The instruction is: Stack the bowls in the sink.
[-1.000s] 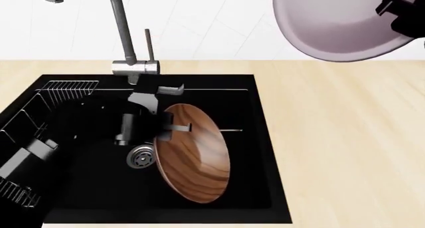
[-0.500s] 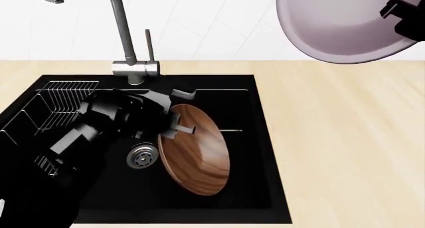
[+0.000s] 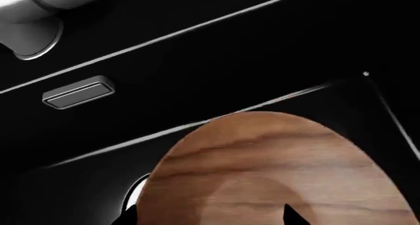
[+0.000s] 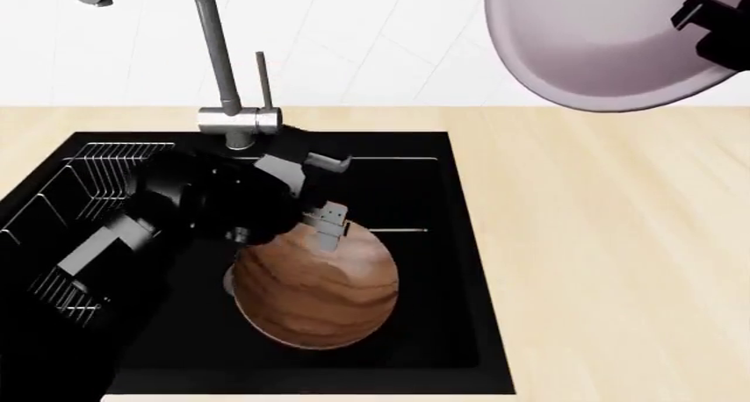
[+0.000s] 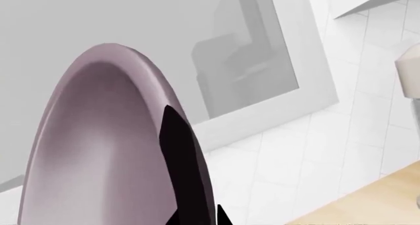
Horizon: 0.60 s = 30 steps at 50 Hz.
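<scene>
Brown bowl [image 4: 314,295]: turned opening-up in sink [image 4: 445,244] since earlier; left pincer [image 4: 328,196] is open at its rim. Purple-grey bowl [image 4: 609,42]: raised, gripped by right pincer [image 4: 703,25]; the head and right wrist views show a finger [image 5: 180,151] across its rim.

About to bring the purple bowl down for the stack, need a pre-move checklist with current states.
1. Right gripper pinching purple bowl rim: ok, a finger shows over the rim in the right wrist view.
2. Purple bowl above sink: not ok, it hangs over the countertop.
3. Brown bowl inside sink: ok.
4. Brown bowl opening up: ok, its inside faces up.
5. Left gripper clear of brown bowl: not ok, fingers at its rim.
6. Faucet clear of descent path: cannot tell.
</scene>
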Available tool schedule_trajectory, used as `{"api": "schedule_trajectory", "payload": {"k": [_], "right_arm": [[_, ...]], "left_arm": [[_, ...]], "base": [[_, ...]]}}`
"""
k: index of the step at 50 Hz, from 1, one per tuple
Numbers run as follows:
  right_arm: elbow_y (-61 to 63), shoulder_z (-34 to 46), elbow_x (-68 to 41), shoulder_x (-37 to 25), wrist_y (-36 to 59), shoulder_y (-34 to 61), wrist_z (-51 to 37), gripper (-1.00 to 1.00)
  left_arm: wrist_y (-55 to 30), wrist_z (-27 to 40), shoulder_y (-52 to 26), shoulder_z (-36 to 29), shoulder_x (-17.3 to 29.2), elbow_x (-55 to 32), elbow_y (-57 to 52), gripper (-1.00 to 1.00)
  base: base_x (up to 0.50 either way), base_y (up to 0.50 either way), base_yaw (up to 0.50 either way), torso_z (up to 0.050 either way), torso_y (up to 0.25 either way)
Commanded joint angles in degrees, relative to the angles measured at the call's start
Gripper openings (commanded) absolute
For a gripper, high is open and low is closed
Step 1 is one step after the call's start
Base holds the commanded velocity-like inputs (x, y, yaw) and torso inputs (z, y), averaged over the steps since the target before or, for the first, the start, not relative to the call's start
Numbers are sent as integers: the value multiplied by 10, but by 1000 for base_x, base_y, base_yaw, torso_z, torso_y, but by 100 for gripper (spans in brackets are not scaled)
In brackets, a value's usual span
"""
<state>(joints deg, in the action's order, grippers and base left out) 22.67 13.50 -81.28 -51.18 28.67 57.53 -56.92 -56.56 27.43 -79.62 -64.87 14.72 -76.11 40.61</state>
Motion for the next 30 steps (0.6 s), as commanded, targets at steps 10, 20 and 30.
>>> {"api": "schedule_trajectory", "payload": {"k": [10, 20, 30], "right_arm": [[0, -2, 6, 4, 8, 15, 4, -100], [-2, 12, 5, 11, 22, 31, 6, -100], [1, 8, -2, 6, 25, 35, 1, -100]], "left_arm": [[-88, 170, -42, 71, 101, -119, -208, 100], [-106, 223, -36, 96, 134, -180, -268, 100], [-110, 242, -13, 103, 171, -204, -322, 100]], "base": [[0, 0, 0, 0, 0], [0, 0, 0, 0, 0], [0, 0, 0, 0, 0]]}}
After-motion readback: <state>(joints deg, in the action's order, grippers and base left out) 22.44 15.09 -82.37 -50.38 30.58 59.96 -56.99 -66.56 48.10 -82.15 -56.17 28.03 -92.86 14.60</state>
